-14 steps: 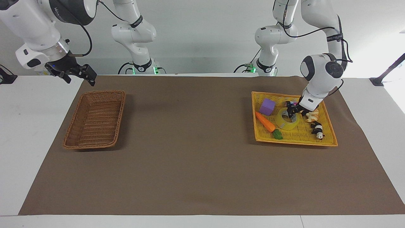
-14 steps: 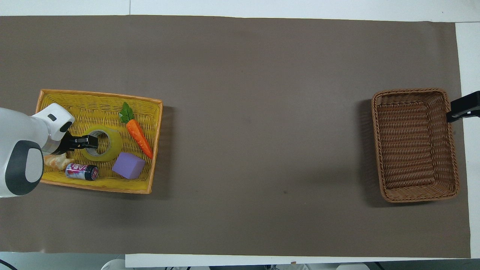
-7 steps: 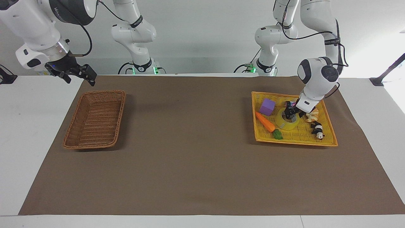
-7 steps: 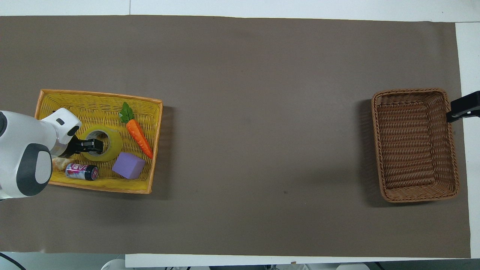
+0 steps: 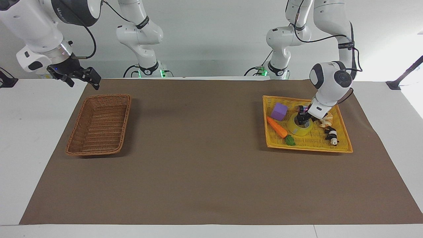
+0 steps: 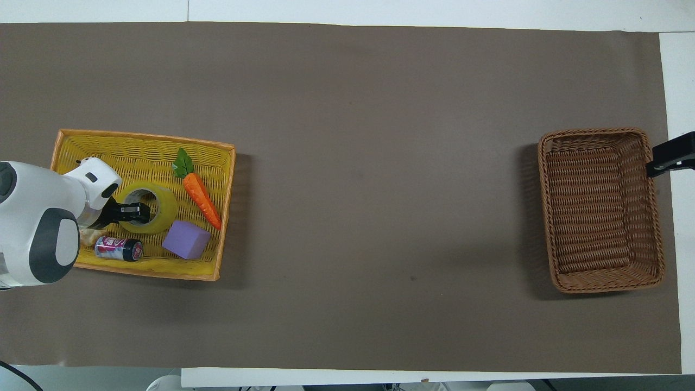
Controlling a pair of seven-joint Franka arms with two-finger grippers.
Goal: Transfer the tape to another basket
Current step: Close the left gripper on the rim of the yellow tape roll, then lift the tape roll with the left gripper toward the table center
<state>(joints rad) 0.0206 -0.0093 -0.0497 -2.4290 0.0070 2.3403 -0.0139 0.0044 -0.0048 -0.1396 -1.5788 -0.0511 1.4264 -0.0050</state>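
One tape roll (image 5: 299, 127) is lying in the yellow tray (image 5: 340, 145) among one carrot (image 5: 277, 127), one purple block (image 5: 279, 111) and one can (image 6: 119, 248), the left gripper (image 5: 303, 118) clamping its wall, while one brown basket (image 5: 99, 124) is sitting by the waiting right gripper (image 5: 82, 76), whose fingers are spread open.

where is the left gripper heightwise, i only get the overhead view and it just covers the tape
Observer: In the facing view the left gripper is down at the tape, at its rim nearer the robots; the roll sits in the yellow tray.
Operator: anything hidden under that arm
Observer: A black-and-white toy lies in the tray beside the tape.
Operator: and the other arm
Observer: The right gripper waits open, raised beside the wicker basket.
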